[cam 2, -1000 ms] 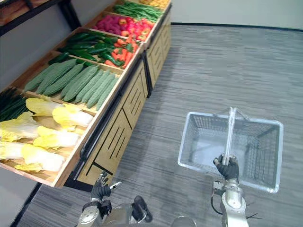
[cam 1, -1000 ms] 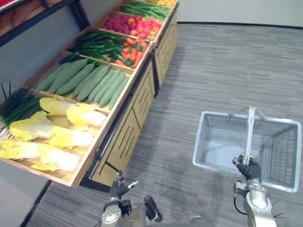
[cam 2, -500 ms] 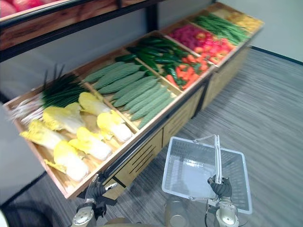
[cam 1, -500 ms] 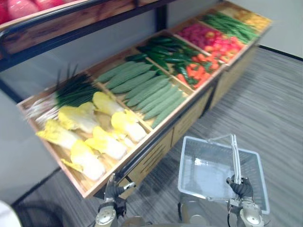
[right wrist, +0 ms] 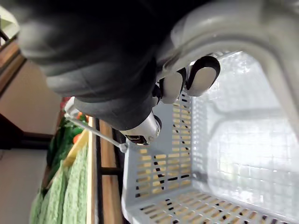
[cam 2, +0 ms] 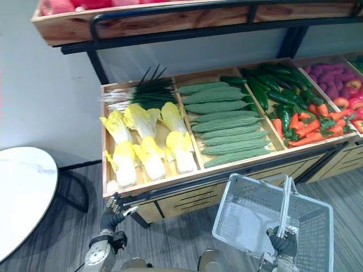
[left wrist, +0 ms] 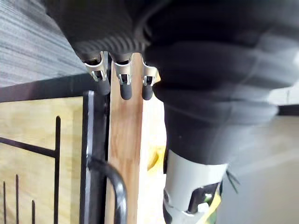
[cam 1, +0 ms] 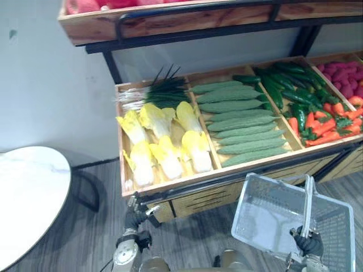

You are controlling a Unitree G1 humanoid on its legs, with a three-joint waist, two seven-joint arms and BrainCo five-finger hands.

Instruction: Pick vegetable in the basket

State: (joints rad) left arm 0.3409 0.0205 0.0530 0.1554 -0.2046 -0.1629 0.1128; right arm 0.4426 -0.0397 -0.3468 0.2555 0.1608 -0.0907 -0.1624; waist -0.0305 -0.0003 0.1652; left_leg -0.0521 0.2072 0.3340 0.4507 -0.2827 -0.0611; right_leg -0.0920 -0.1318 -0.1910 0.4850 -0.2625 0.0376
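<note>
The right hand (cam 1: 309,245) is curled round the handle (cam 1: 307,207) of the grey basket (cam 1: 264,218), the vegetables (cam 1: 227,107) lie in the wooden stand (cam 1: 170,184) beside it (yellow cabbages (cam 1: 164,153), bumpy green gourds (cam 1: 249,146)), and I cannot tell if the left hand (cam 1: 135,218) is open.

Grocery shop, produce section: tiered wooden display stand (cam 2: 164,182), compartments stocked with Chinese cabbages (cam 2: 150,158), green gourds (cam 2: 224,122), carrots (cam 2: 309,129); shopping basket (cam 2: 249,218) before it.

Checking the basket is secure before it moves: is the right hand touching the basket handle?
Touching. The right wrist view shows the right hand with its fingers curled round the basket handle, with no gap between them.
</note>
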